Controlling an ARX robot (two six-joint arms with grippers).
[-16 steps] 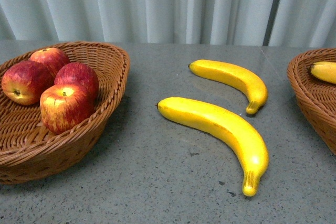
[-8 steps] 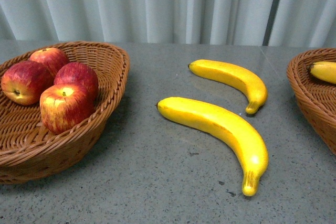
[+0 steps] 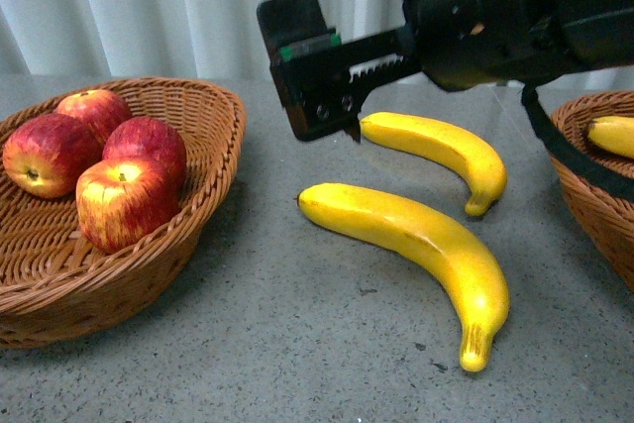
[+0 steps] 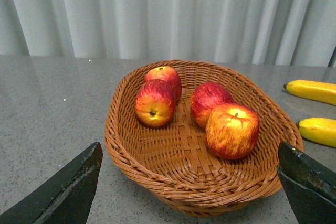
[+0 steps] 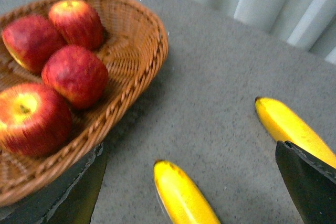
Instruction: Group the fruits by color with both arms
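Several red apples lie in the wicker basket on the left. Two yellow bananas rest on the grey table: a near one and a far one. My right gripper hangs open above the table, near the dark-tipped left ends of both. In the right wrist view the near banana lies between the open fingers and the far banana beside one finger. My left gripper is open, facing the apple basket; it holds nothing and does not show in the front view.
A second wicker basket at the right edge holds another banana. The black right arm and its cable cross above it. A pale curtain closes off the back of the table. Bare table lies in front of the bananas.
The right arm has come into the front view from the upper right, and its open gripper now hangs near the bananas' dark-tipped left ends. Fruits and baskets have not moved.
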